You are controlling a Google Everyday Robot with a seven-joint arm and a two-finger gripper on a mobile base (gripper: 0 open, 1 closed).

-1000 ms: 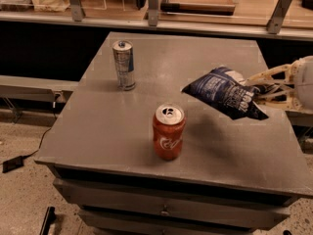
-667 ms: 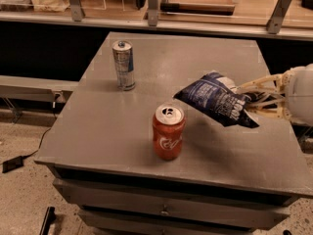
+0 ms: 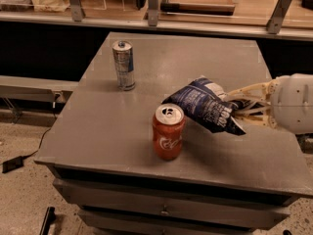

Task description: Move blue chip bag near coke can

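Note:
The blue chip bag is a crinkled navy foil bag with white print, held just above the grey table, its left end right beside the coke can's top. The coke can is red-orange with white script and a silver top, standing upright near the table's front middle. My gripper reaches in from the right edge with pale fingers shut on the bag's right end.
A taller slim silver-and-blue can stands upright at the table's back left. A counter with metal brackets runs behind the table. Drawers sit below the table's front edge. A black cable lies on the floor at left.
My gripper has carried the blue chip bag leftward and slightly toward the front, bringing it from the table's right side up close to the coke can. The cans have not moved.

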